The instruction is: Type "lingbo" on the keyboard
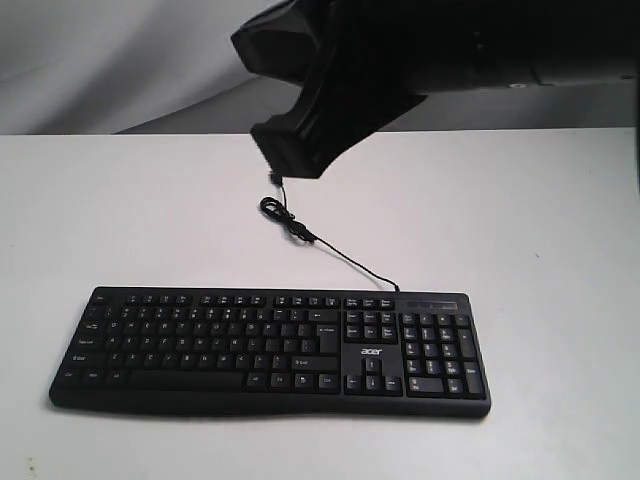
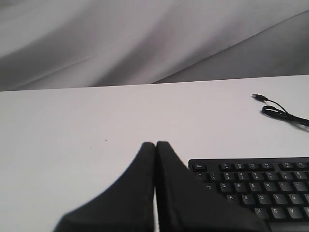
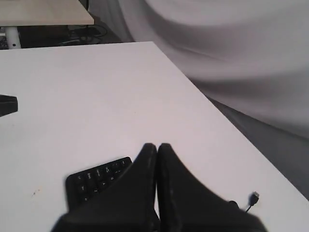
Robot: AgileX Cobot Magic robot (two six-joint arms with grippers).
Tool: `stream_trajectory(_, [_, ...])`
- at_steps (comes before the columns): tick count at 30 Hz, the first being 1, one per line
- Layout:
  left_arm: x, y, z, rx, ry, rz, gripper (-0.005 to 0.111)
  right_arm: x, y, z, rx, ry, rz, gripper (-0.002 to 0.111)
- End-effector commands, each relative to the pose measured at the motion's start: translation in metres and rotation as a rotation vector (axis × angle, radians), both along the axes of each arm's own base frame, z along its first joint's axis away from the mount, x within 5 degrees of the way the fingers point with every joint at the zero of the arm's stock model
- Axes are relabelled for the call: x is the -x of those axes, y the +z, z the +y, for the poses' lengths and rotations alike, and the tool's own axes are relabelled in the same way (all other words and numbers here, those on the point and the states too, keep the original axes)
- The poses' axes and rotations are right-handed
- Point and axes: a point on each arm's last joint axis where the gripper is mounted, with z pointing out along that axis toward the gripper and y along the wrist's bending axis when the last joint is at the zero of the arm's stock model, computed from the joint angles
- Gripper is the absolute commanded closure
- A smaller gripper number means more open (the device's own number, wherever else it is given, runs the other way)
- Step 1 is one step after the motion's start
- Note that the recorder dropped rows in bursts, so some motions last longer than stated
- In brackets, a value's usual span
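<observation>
The black keyboard (image 1: 270, 350) lies flat near the front of the white table (image 1: 120, 210), number pad to the right. Its thin cable (image 1: 330, 248) curls away toward the back and ends in a loose plug. In the left wrist view my left gripper (image 2: 155, 144) is shut and empty, hovering just off the keyboard's Esc corner (image 2: 199, 167). My right gripper (image 3: 157, 145) is also shut and empty, above the table beside one end of the keyboard (image 3: 94, 179), with the cable's plug (image 3: 253, 197) on its other side. A blurred black arm (image 1: 300, 140) hangs over the table's back.
Grey cloth (image 1: 100, 60) hangs behind the table. A wooden table (image 3: 43, 12) stands beyond the far corner in the right wrist view. A small dark object (image 3: 7, 105) pokes in at that view's edge; I cannot identify it.
</observation>
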Motion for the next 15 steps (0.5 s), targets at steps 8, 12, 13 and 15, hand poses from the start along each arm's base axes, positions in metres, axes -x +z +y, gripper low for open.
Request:
stream_trajectory(8, [0.000, -0.001, 0.000, 0.005, 0.000, -0.006, 0.106, 0.015, 0.034, -0.030, -0.059, -0.079, -0.191, 0.108])
stream_trajectory(12, [0.000, -0.001, 0.000, 0.005, 0.000, -0.006, 0.106, 0.001, 0.030, -0.040, -0.107, -0.180, -0.099, 0.108])
stream_trajectory(13, [0.000, -0.001, 0.000, 0.005, 0.000, -0.006, 0.106, -0.004, 0.028, -0.041, -0.114, -0.202, -0.076, 0.108])
stream_trajectory(15, [0.000, -0.001, 0.000, 0.005, 0.000, -0.006, 0.106, -0.014, 0.022, -0.043, -0.120, -0.244, -0.035, 0.108])
